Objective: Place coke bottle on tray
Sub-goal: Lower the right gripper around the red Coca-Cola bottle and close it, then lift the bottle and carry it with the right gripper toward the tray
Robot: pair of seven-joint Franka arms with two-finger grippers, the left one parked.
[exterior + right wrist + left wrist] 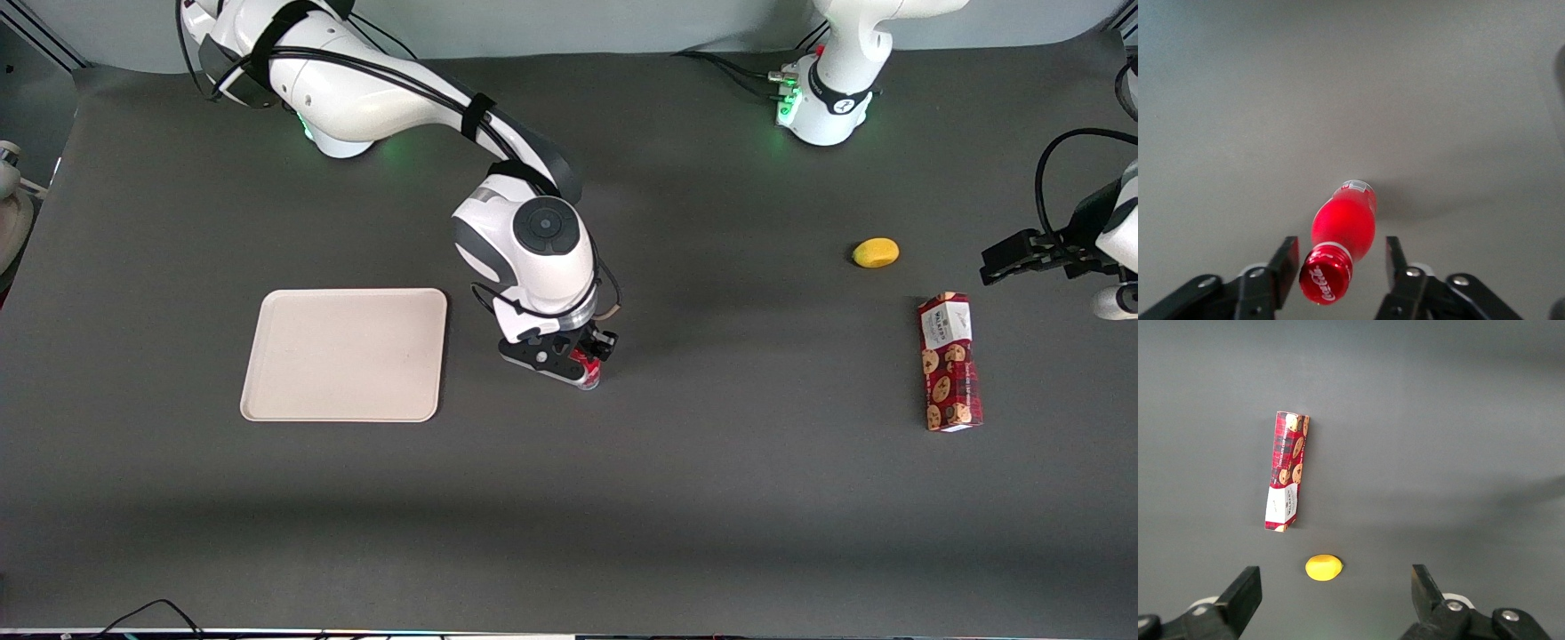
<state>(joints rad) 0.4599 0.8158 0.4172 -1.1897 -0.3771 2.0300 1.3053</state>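
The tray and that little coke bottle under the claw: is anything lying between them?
No. In the front view only bare dark table separates the tray from the coke bottle, which the gripper straddles with open fingers, not yet clamped.

Dark grey table [676,498], pale wall [551,27]

Glossy white arm [391,89], black cables, green base glow, black tool [569,360], seemingly silver screws

Gripper [582,360] over coke bottle [587,372] beside tray [344,354], cookie box [949,362] toward parked arm's end
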